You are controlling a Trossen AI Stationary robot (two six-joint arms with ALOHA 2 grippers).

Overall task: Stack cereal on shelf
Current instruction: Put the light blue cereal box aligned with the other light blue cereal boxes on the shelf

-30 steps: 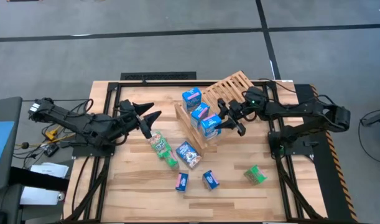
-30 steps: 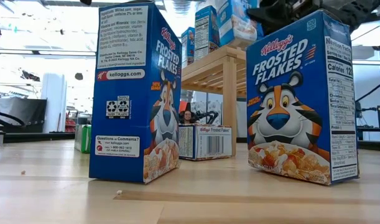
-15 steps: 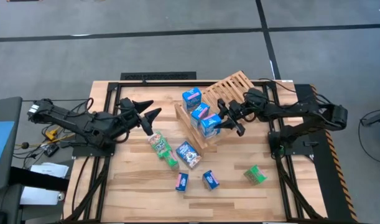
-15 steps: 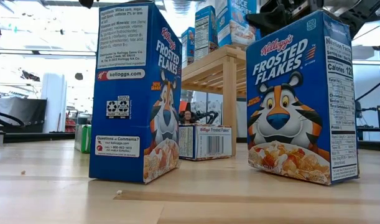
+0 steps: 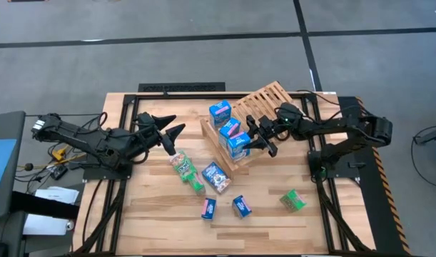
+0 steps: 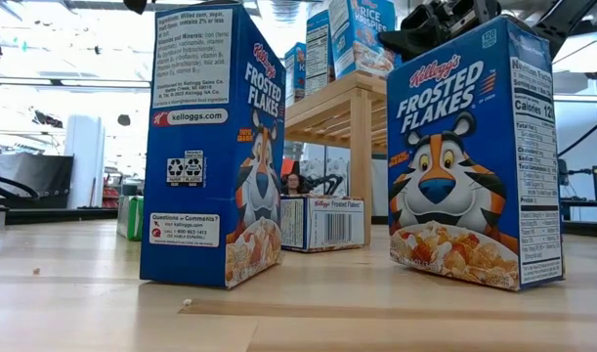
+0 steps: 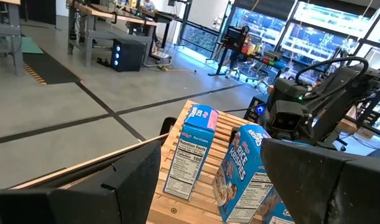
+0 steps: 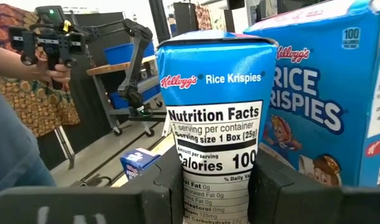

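The shelf (image 5: 264, 100) is a tilted light-wood slatted rack at the table's far middle. Two blue cereal boxes (image 5: 219, 112) (image 5: 230, 129) stand on its low edge. My right gripper (image 5: 255, 137) is shut on a third, a blue Rice Krispies box (image 8: 211, 112), beside them at the near end of the row. Whether that box's base rests on the rack, I cannot tell. My left gripper (image 5: 169, 132) hangs open above the table's left part, pointing at the rack, with nothing between its fingers (image 7: 134, 180). My right gripper pinches the Rice Krispies box by its two broad faces (image 8: 177, 171), low on the box, between its two fingers (image 8: 270, 186). The fingers come level from the table's right side. The box stands upright, its narrow nutrition panel toward the wrist.
Several loose boxes lie on the near half of the table: green ones (image 5: 182, 165) (image 5: 293, 200) and blue ones (image 5: 216, 176) (image 5: 241, 206). In the low view two Frosted Flakes boxes (image 6: 210, 147) (image 6: 469, 156) stand close by. A person's hand (image 8: 56, 71) shows beyond the table.
My right gripper has sunk a little and edged toward the table's left with the Rice Krispies box, which stays upright and now stands lower against the rack's edge.
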